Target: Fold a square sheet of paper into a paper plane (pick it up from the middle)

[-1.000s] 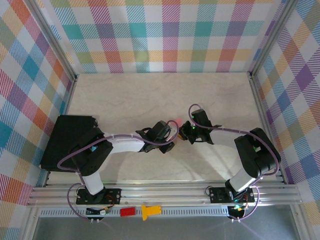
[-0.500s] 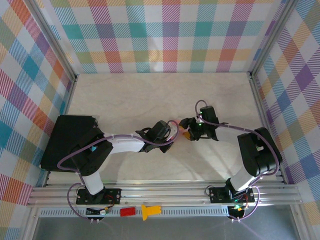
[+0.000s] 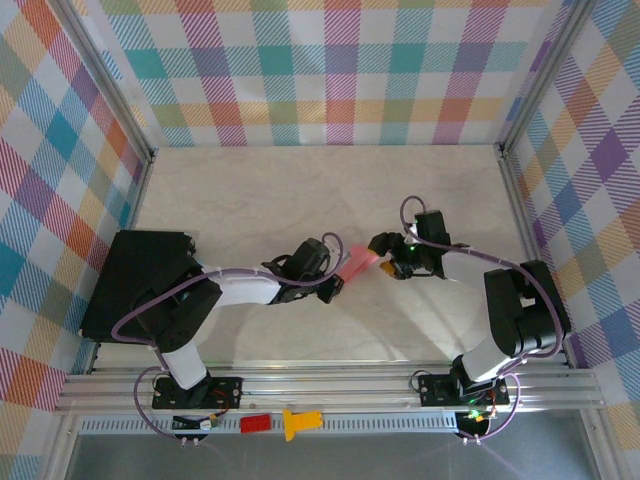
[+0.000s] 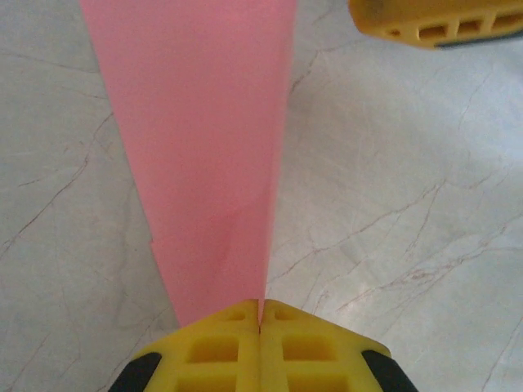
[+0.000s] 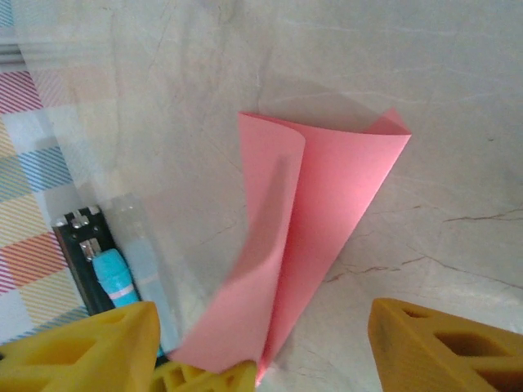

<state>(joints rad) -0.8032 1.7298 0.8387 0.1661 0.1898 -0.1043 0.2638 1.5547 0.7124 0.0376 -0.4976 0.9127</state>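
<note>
Left wrist view: left gripper (image 4: 260,322) clamped shut on the narrow end of the folded square sheet of paper (image 4: 204,147), which fans out straight ahead of its jaws. Right gripper (image 5: 261,343) gapes wide, holding nothing, sheet between its fingers. Risk: uncreased layers bow apart, so one small pinch may let the fold spring open or twist.

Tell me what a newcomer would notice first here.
The folded pink paper stands out mid-table, a narrow strip pinched at one end by the shut left gripper. The right gripper is open close beside it, just to its right in the overhead view. Around them, bright plaid walls enclose the pale marbled table.
</note>
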